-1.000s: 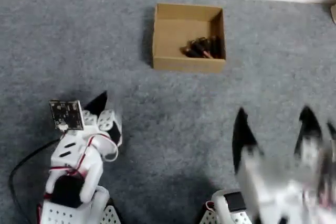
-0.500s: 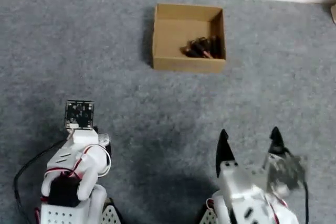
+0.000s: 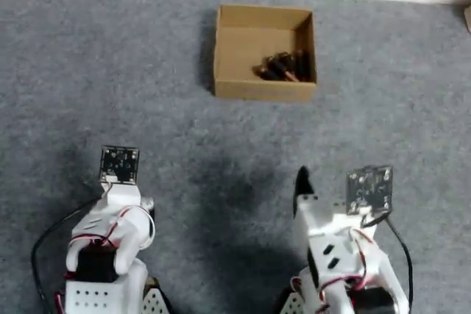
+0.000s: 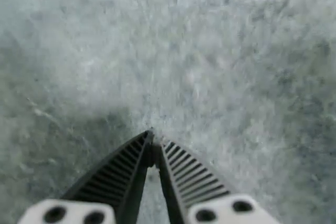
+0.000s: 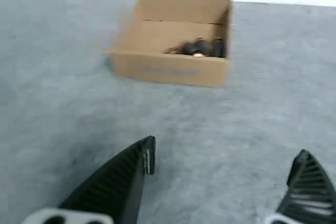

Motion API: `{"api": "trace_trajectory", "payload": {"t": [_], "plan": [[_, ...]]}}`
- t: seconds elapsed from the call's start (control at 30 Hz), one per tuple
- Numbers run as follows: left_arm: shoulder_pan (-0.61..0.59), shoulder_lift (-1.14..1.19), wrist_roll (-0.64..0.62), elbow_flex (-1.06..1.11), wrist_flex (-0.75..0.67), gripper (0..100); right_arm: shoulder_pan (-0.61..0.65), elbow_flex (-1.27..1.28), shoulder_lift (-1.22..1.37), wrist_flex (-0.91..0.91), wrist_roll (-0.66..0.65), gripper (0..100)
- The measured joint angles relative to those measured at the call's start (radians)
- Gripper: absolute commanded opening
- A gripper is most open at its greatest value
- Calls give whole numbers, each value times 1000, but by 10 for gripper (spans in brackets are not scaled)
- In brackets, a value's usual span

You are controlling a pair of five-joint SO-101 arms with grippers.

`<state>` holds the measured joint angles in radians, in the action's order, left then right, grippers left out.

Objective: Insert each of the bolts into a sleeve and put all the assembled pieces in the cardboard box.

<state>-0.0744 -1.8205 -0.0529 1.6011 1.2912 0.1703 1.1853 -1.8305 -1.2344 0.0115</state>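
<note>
On grey carpet [image 3: 184, 137], cardboard box [image 3: 261, 90].

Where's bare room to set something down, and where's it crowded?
Bare carpet spans from the cardboard box to left gripper and right gripper; the box's left half is bare; assembled pieces crowd its right side.

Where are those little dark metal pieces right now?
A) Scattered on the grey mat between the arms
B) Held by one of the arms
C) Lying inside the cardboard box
C: the dark pieces lie heaped inside the box, near its right wall in the high view.
</note>
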Motion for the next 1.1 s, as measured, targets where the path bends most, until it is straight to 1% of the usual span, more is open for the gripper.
{"api": "trace_trajectory", "payload": {"t": [0.2, 0.27, 0.37, 0.43, 0.53, 0.7, 0.8, 0.9, 1.0, 1.1], "plan": [[-2, 0, 0, 35, 0, 6, -233, 376, 0, 279, 0, 364], [0, 0, 0, 35, 0, 6, -261, 471, 2, 345, 0, 364], [-2, 0, 0, 37, 0, 6, -261, 482, 0, 364, 5, 364], [0, 0, 9, 37, 0, 6, -264, 482, 2, 356, 9, 364], [0, 0, 58, 60, 8, 6, -264, 482, 2, 318, 9, 364], [51, 0, 138, 69, 23, 6, -264, 482, 2, 141, 9, 364], [51, 0, 149, 69, 23, 6, -273, 482, 2, 25, 9, 364], [46, 0, 152, 69, 23, 7, -285, 482, 2, -2, 8, 364], [-6, 0, 150, 69, 23, 7, -311, 482, 2, -8, 8, 364], [-29, 0, 150, 69, 23, 7, -318, 482, 2, -8, 8, 364]]}}
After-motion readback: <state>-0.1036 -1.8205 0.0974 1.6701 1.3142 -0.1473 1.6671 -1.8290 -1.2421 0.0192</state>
